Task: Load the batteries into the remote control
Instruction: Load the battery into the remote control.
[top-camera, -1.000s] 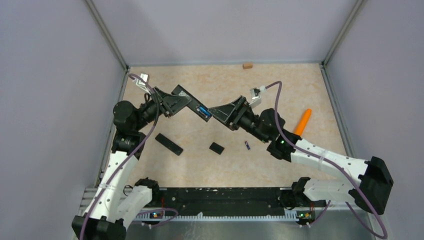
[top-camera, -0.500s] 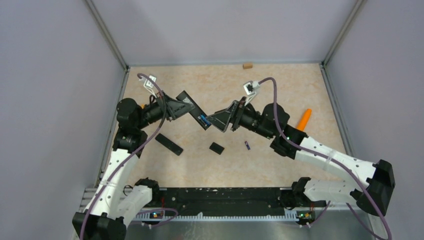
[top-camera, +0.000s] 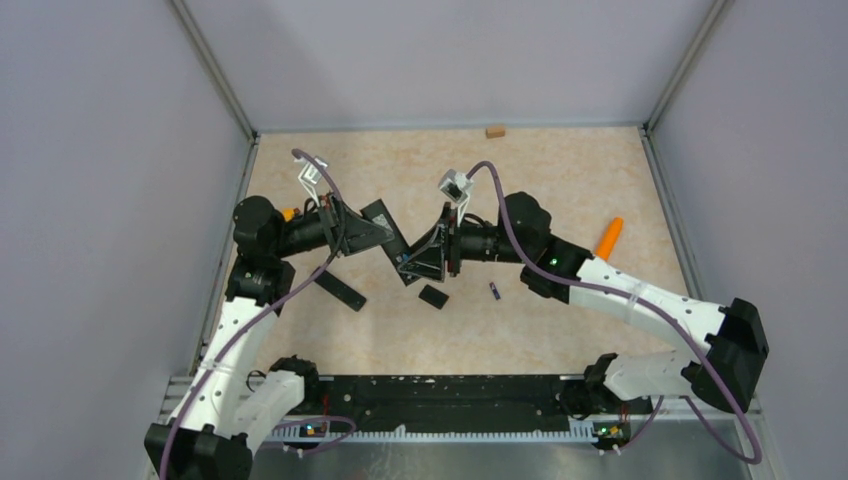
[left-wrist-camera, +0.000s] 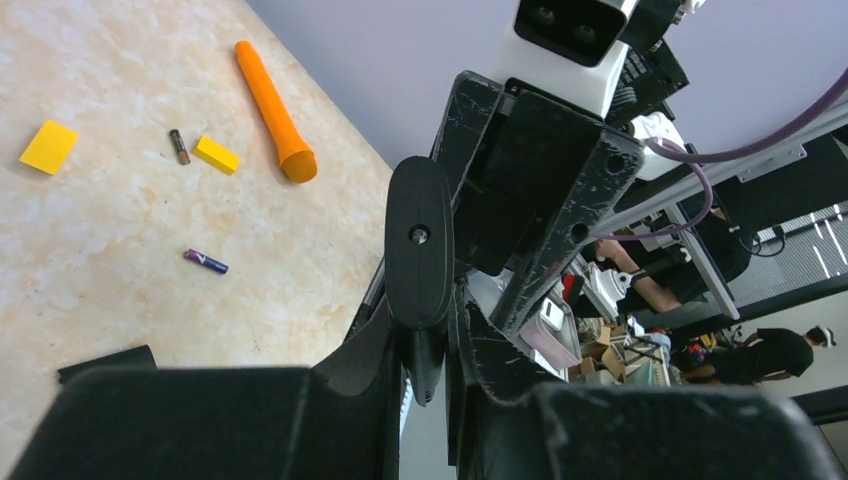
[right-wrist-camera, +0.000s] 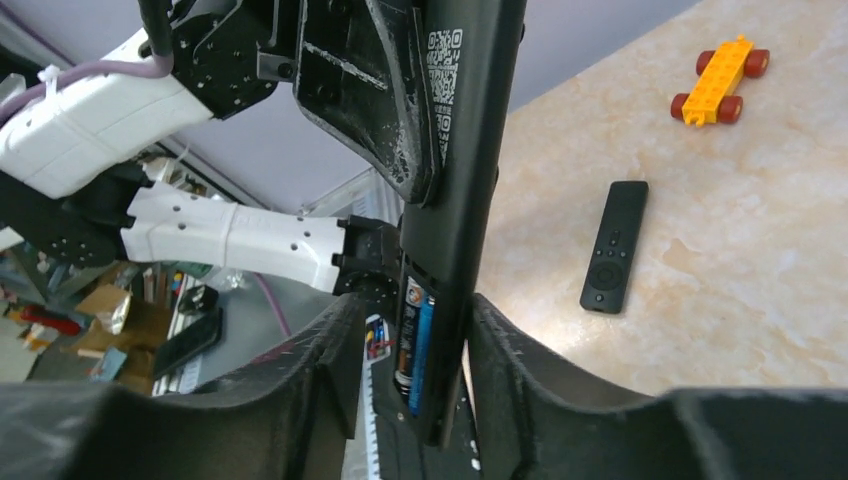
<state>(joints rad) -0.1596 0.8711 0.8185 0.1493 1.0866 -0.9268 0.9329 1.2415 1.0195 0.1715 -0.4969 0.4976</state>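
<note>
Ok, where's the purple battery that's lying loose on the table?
In the top view, the purple battery lies mid-table, just right of the small black piece and left of the right arm's elbow.

remote (right-wrist-camera: 455, 200) top cut off, battery (top-camera: 494, 291) label illegible

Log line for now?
left gripper: shut on remote | right gripper: around remote's open end, grip unclear | inserted battery visible | loose battery on table

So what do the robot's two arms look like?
Both the left arm and right arm have white links, black joints and black wrists. A purple cable runs along each to a white wrist camera. The fingers are black.
</note>
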